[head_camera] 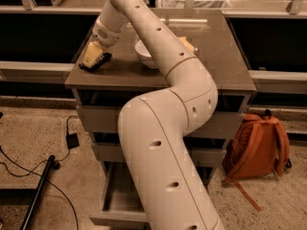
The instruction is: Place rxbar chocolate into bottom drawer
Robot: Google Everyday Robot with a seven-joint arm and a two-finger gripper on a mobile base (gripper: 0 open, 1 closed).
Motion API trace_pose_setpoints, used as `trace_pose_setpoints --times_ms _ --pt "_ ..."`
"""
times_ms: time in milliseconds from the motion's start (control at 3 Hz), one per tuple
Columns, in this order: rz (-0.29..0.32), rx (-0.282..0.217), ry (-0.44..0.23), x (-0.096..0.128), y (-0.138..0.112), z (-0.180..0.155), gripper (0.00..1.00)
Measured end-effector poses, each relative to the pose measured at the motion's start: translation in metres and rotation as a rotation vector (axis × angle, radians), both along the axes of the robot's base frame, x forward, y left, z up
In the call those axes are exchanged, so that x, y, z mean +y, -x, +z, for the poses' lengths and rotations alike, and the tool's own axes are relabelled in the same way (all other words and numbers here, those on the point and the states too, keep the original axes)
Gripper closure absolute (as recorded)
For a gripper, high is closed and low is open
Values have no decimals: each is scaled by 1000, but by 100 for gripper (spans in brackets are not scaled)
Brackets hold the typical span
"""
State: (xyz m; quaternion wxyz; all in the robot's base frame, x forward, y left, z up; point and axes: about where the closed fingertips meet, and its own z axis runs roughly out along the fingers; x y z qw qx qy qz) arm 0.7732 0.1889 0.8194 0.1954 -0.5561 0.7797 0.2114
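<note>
White arm [163, 152] partly hides drawer [114, 198]; tool [91, 56] nr rxbar [100, 61].

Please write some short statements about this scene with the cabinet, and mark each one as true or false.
1. The bottom drawer is pulled open. True.
2. The rxbar chocolate lies in that drawer. False: it is on the cabinet top, at the pincer.
3. A white bowl stands on the cabinet top. True.
4. The orange backpack sits on the cabinet top. False: it is on the floor beside the cabinet.
</note>
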Motion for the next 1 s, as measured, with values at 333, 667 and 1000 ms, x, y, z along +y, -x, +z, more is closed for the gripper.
trace_pose_setpoints --times_ms 333,667,1000 --pt "0 0 0 0 0 0 100" --pt "82 -43 -31 -2 2 5 100" --pt "240 -122 -152 -15 21 40 100"
